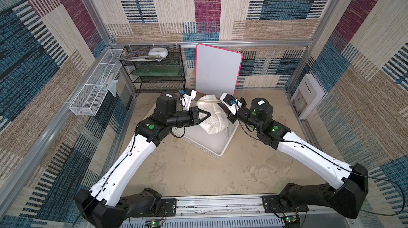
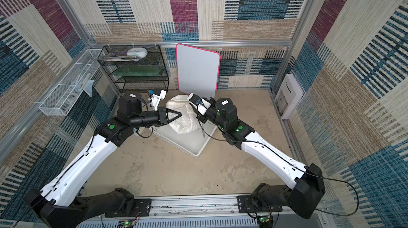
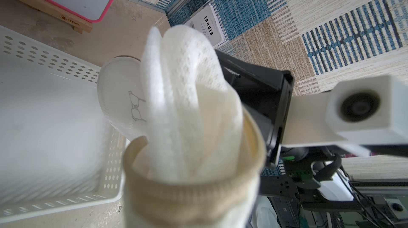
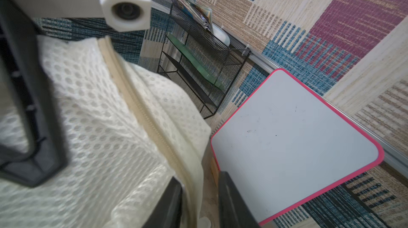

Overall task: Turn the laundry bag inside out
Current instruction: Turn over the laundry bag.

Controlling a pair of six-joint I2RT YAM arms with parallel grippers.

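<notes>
Both top views: overhead, near-identical, whole cell. Wrist cameras: close-up, facing each other across laundry bag [image 3: 183, 72]; both show whiteboard [image 4: 287, 138].

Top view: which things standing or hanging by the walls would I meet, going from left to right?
white wire rack → black mesh shelf → pink-edged whiteboard → white booklet

2 white arms [image 1: 123, 163] — black joints [image 1: 166, 103]
</notes>
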